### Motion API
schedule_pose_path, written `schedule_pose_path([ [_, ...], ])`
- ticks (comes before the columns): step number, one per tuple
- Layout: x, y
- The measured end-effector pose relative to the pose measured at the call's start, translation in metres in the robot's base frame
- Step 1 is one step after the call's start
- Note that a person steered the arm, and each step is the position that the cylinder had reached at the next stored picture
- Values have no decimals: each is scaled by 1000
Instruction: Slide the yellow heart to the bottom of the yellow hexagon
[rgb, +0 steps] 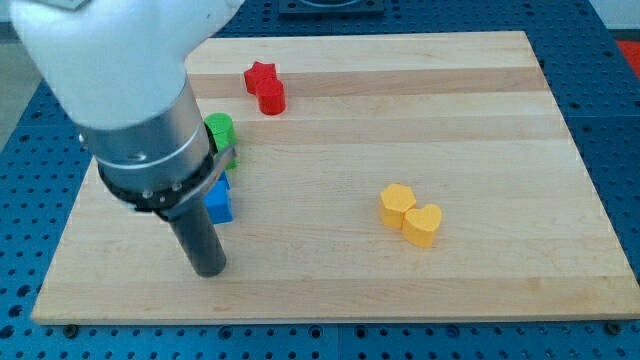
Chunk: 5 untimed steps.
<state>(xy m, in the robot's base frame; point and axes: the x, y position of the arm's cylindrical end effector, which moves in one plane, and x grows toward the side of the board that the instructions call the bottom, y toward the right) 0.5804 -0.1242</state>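
The glossy yellow heart-shaped block touches the yellow hexagonal block at its four o'clock. Both sit on the pale wooden table. My tip, a bare rod with no hand to open or clench, rests well apart at nine o'clock.

On the surface, the yellow hexagon and the yellow heart sit touching, right of centre and nearer the bottom edge, the heart at the hexagon's lower right. Near the top edge, left of centre, the red star touches the red cylinder just below it. Toward the left edge, the green block lies above the blue block, both partly hidden by the arm. My tip rests just below the blue block, toward the bottom-left corner and well apart from the yellow pair.
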Motion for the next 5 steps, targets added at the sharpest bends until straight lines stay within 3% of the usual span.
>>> schedule_pose_path([
  [3, 12, 69],
  [5, 12, 189],
])
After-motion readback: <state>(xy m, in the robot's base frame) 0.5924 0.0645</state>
